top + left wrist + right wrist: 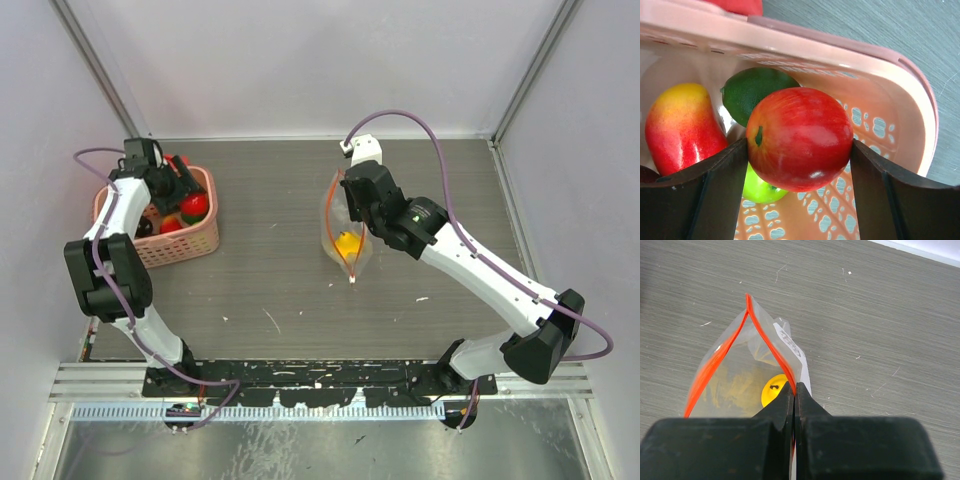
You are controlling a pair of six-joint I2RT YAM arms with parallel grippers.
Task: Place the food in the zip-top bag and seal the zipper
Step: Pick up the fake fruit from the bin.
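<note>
Red apple [800,127] is clamped in the left gripper [799,150], jaws wide around it, inside the pink basket [900,100]; can't tell whether it's lifted. Lime [752,90] behind it, green piece below mostly hidden. Right gripper [794,395] is pinched tight on the zipper [767,345], bag [735,375] mouth gaping. Yellow fruit [772,390] inside, half hidden by fingers; bag bottom cut off.
</note>
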